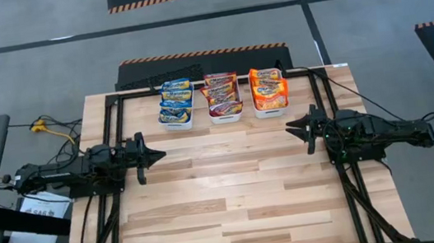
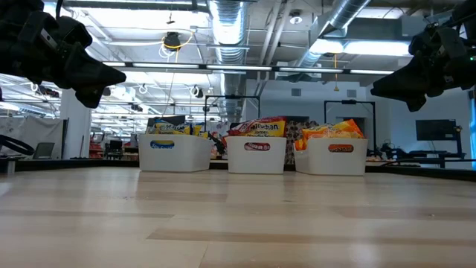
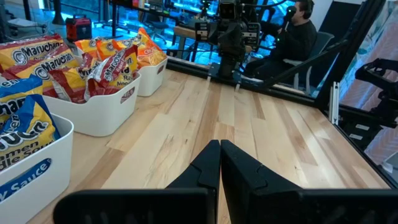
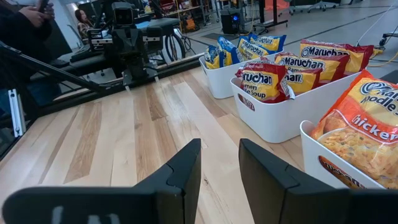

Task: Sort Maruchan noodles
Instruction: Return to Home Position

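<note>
The Maruchan noodles stand in three white bins at the table's far edge: blue packets (image 1: pixel 175 97) in the left bin (image 1: pixel 176 125), maroon packets (image 1: pixel 222 92) in the middle bin (image 2: pixel 256 156), orange packets (image 1: pixel 268 87) in the right bin (image 2: pixel 331 158). My left gripper (image 1: pixel 161 154) hovers shut at the table's left side, pointing level toward the right. My right gripper (image 1: pixel 289 127) hovers open at the right side, pointing toward the left, with nothing between its fingers. Both are clear of the bins and above the wood.
The wooden tabletop (image 1: pixel 234 194) between and in front of the arms is bare. A black frame (image 1: pixel 115 101) borders the table. Beyond the right side sit a person in a chair (image 3: pixel 298 37) and other equipment.
</note>
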